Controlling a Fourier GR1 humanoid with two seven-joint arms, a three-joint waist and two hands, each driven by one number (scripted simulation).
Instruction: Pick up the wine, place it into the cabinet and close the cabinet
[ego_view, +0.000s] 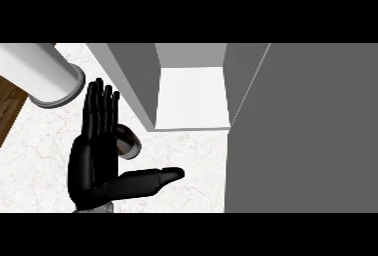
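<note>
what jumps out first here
The black left hand, open with fingers up, fills the lower left and half hides a small dark object, probably the wine. Right of it the open cabinet shows a white inside, and what looks like its big grey door covers the picture's right side.

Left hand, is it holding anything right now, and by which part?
Nothing is held. The left hand is open, fingers straight and thumb spread. The wine shows partly behind its fingers, with nothing curled round it.
</note>
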